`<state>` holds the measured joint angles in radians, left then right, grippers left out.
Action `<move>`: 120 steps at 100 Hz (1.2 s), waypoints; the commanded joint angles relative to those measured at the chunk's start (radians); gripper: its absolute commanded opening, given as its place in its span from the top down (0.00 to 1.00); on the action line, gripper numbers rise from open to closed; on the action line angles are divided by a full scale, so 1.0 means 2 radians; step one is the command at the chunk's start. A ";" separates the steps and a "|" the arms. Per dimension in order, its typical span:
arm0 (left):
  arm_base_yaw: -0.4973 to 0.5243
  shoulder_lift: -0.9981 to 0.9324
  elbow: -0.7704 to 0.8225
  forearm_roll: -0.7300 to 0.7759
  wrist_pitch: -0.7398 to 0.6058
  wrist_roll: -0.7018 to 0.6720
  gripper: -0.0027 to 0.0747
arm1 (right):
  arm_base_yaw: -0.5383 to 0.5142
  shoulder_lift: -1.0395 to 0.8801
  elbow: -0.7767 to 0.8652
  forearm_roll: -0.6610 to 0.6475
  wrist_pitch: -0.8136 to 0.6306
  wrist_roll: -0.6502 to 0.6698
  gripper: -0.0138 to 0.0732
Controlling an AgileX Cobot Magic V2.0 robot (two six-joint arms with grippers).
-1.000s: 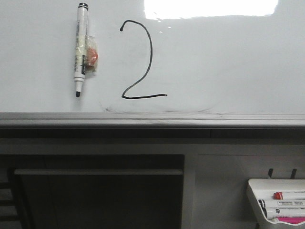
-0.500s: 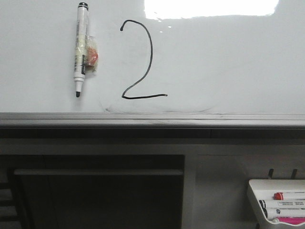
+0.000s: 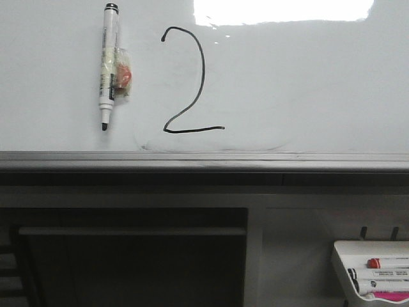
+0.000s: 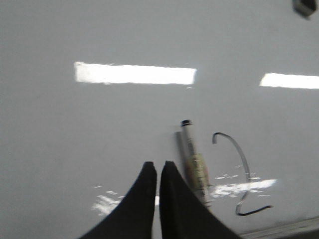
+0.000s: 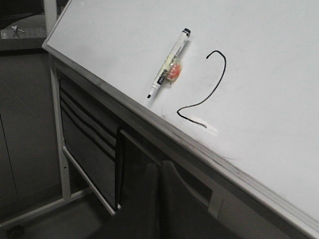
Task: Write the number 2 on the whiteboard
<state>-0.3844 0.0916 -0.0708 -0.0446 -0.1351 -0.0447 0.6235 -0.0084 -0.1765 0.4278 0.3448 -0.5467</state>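
A thin black number 2 is drawn on the whiteboard; it also shows in the left wrist view and the right wrist view. A white marker with a black tip hangs on the board left of the digit, an orange blob beside it. It shows in both wrist views too. My left gripper is shut and empty, off the board beside the marker. My right gripper is shut and empty, low in front of the board's edge rail. Neither gripper shows in the front view.
A grey edge rail runs under the board. A small white tray with several markers sits at the lower right. A dark frame and panel lie below the rail. A bright glare patch marks the board's top.
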 commanded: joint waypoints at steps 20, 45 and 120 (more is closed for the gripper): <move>0.154 -0.050 0.011 0.007 0.092 0.014 0.99 | -0.002 0.006 -0.013 0.007 -0.039 0.000 0.91; 0.187 -0.063 0.052 0.033 0.149 0.014 0.99 | -0.002 0.007 -0.013 0.007 -0.039 0.000 0.91; 0.187 -0.062 0.050 0.034 0.201 0.014 0.99 | -0.002 0.007 -0.013 0.007 -0.039 0.000 0.91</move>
<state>-0.0099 -0.0048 0.0046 0.0234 0.3258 -0.0139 0.6235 -0.0084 -0.1765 0.4299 0.3448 -0.5467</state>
